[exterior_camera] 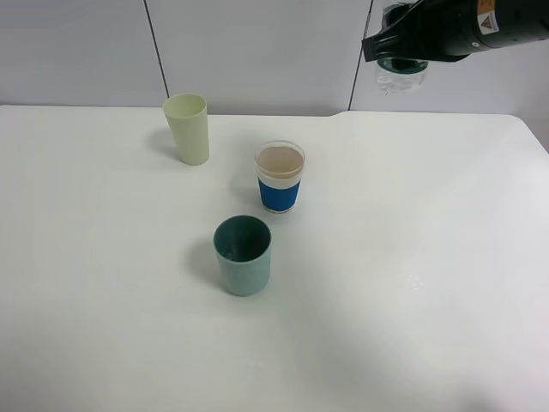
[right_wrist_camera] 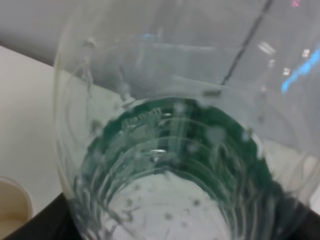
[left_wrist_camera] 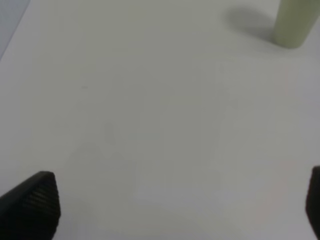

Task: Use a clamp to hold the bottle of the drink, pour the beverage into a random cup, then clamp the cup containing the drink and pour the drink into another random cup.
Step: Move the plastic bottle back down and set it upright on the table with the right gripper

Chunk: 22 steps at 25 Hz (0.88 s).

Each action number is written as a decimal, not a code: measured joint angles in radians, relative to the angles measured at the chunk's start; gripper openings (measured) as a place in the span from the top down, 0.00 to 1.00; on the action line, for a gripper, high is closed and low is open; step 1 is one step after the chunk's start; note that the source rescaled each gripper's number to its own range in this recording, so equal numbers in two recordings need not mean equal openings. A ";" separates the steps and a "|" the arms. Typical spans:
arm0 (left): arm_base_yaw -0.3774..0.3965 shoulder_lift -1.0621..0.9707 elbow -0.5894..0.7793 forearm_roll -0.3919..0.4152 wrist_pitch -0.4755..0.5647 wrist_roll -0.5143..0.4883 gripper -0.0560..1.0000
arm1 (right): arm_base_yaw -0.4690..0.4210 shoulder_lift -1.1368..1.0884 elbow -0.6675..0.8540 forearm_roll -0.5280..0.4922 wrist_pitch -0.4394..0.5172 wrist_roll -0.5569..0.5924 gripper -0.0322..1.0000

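Note:
My right gripper is high at the back right, shut on a clear plastic bottle with a green band; the bottle fills the right wrist view. A clear cup with a blue sleeve stands mid-table and holds a pale brownish drink; its rim shows in the right wrist view. A pale green cup stands at the back left, also seen in the left wrist view. A teal cup stands nearer the front, empty. My left gripper is open over bare table, with both fingertips showing.
The white table runs to a wall of grey panels at the back. The table's right edge is near the right arm.

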 joint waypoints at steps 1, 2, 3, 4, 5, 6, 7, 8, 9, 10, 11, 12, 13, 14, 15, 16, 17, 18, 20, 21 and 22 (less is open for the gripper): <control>0.000 0.000 0.000 0.000 0.000 0.000 0.00 | -0.015 0.000 0.000 0.034 -0.015 -0.028 0.95; 0.000 0.000 0.000 0.000 0.000 0.000 0.00 | -0.032 0.000 0.000 0.064 -0.029 -0.053 0.95; 0.000 0.000 0.000 0.000 0.000 0.000 0.00 | -0.048 0.000 0.000 0.105 -0.044 -0.085 0.95; 0.000 0.000 0.000 0.000 0.000 0.000 0.00 | -0.062 0.000 0.000 0.146 -0.059 -0.121 0.95; 0.000 0.000 0.000 0.000 0.000 0.000 0.00 | -0.073 0.000 0.001 0.180 -0.074 -0.162 0.95; 0.000 0.000 0.000 0.000 0.000 0.000 0.00 | -0.085 0.000 0.006 0.221 -0.099 -0.197 0.95; 0.000 0.000 0.000 0.000 0.000 0.000 0.00 | -0.098 -0.001 0.019 0.265 -0.141 -0.240 0.95; 0.000 0.000 0.000 0.000 0.000 0.000 0.00 | -0.110 -0.002 0.035 0.315 -0.192 -0.284 0.95; 0.000 0.000 0.000 0.000 0.000 0.000 0.00 | -0.120 -0.002 0.058 0.359 -0.235 -0.319 0.95; 0.000 0.000 0.000 0.000 0.000 0.000 0.00 | -0.130 -0.002 0.087 0.410 -0.291 -0.363 0.95; 0.000 0.000 0.000 0.000 0.000 0.000 0.00 | -0.138 -0.002 0.118 0.458 -0.350 -0.406 0.95; 0.000 0.000 0.000 0.000 0.000 0.000 0.00 | -0.143 -0.003 0.147 0.500 -0.413 -0.449 0.95; 0.000 0.000 0.000 0.000 0.000 0.000 0.00 | -0.147 -0.003 0.182 0.531 -0.468 -0.484 0.95; 0.000 0.000 0.000 0.000 0.000 0.000 0.00 | -0.150 -0.003 0.216 0.565 -0.533 -0.527 0.95; 0.000 0.000 0.000 0.000 0.000 0.000 0.00 | -0.151 -0.004 0.244 0.598 -0.595 -0.569 0.95; 0.000 0.000 0.000 0.000 0.000 0.000 0.00 | -0.152 -0.004 0.275 0.624 -0.644 -0.611 0.95; 0.000 0.000 0.000 0.000 0.000 0.000 0.00 | -0.152 -0.004 0.305 0.659 -0.698 -0.645 0.95; 0.000 0.000 0.000 0.000 0.000 0.000 0.00 | -0.152 -0.005 0.331 0.698 -0.745 -0.689 0.95; 0.000 0.000 0.000 0.000 0.000 0.000 0.00 | -0.152 -0.001 0.373 0.780 -0.814 -0.766 0.95; 0.000 0.000 0.000 0.000 0.000 0.000 0.00 | -0.152 0.004 0.392 0.828 -0.847 -0.806 0.95; 0.000 0.000 0.000 0.000 0.000 0.000 0.00 | -0.152 0.011 0.405 0.876 -0.875 -0.844 0.95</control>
